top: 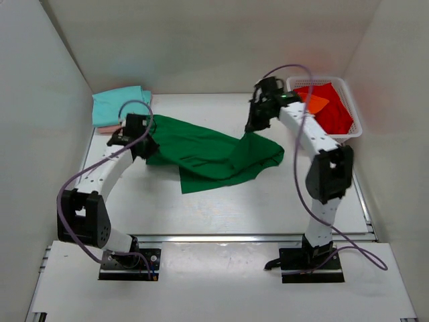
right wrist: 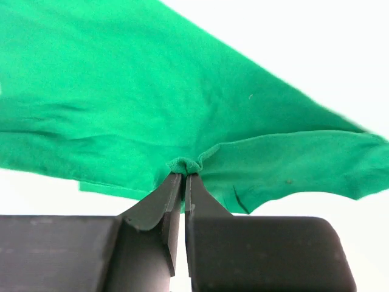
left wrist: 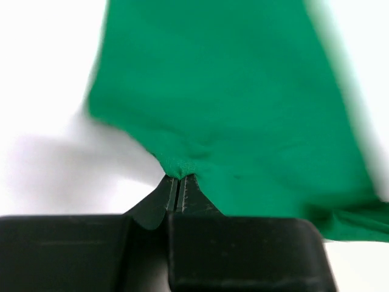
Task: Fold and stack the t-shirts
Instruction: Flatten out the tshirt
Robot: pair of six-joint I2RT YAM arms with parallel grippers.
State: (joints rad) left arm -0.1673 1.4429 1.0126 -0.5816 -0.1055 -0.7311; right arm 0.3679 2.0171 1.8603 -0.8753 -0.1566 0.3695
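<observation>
With the left gripper and right gripper pinching the green t-shirt (fingers squeezed tight on cloth), pull it flat gently.

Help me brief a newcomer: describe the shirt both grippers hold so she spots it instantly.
Look at the middle of the white table. The dark green t-shirt sprawls there, pinched by the left gripper and right gripper. Unlike the teal shirt far left and red shirt in the basket, it alone is green.
</observation>
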